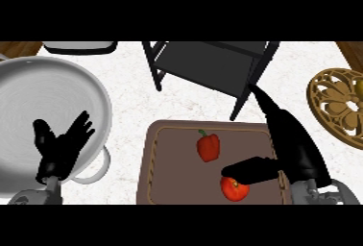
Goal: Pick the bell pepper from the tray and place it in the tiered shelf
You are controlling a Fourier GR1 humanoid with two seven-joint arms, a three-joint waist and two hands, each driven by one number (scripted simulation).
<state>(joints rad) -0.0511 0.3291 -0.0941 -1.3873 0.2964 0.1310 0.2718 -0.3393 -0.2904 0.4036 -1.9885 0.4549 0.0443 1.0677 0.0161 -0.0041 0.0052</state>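
On the speckled white counter [184, 103], our largest thing was the round grey metal pan [42, 96] at the left, reaching the view's left edge. Behind the tray stood the dark tiered shelf [212, 65] of black bars and flat panels, its legs ending just short of the tray's far rim. Below it lay the brown rectangular tray [159, 163], with bare counter along its left side. At the right edge sat a round wooden openwork trivet [339, 108].

Our right hand [284, 144] hung over the tray's right side, fingers straight toward the shelf, thumb out above a round red tomato [234, 189]. Our left hand [64, 144] rested spread over the pan's rim.

The red bell pepper [208, 147], small, glossy, green-stemmed, lay mid-tray, apart from both hands.
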